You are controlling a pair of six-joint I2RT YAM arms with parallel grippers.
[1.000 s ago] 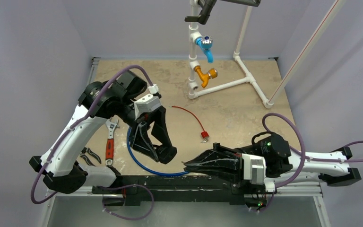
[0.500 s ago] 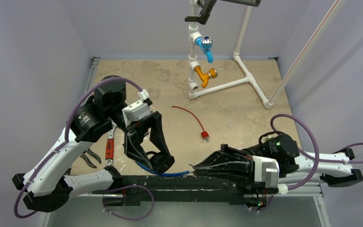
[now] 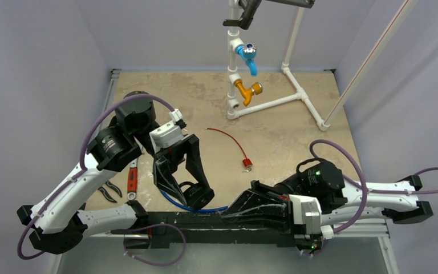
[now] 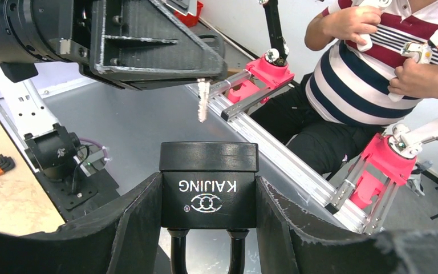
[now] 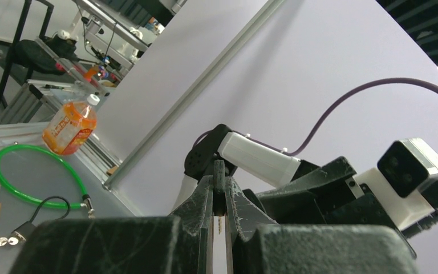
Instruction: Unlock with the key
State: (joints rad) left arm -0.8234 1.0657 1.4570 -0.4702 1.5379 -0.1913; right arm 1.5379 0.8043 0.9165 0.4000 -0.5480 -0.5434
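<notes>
Writing: "KAIJING" is printed in white on the black padlock (image 4: 208,185), with a linked-rings logo under it. Both are seen upside down from the left wrist.
Other labels: the label of an orange bottle (image 5: 68,128) seen from the right wrist cannot be read.
Padlock, place: it is held in the left pincer (image 3: 195,196), over the near edge of the worktop (image 3: 285,131).
Padlock, axis: the shackle end is turned toward the left wrist, and the flat end opposite it toward the right pincer (image 3: 226,212).
Left pincer: it is closed on the two sides of the padlock body, about half wide.
Blue cable (image 3: 174,201): it lies on the worktop, apart from the padlock.
Key (image 4: 203,101): it is pinched in the right pincer, whose jaws are closed narrow on it.
Key, axis: its blade points at the flat end of the padlock. A gap is seen between the two, and the tip is slightly off centre.
Wrench (image 3: 132,177): it lies on the worktop to the left of the padlock, well apart.
</notes>
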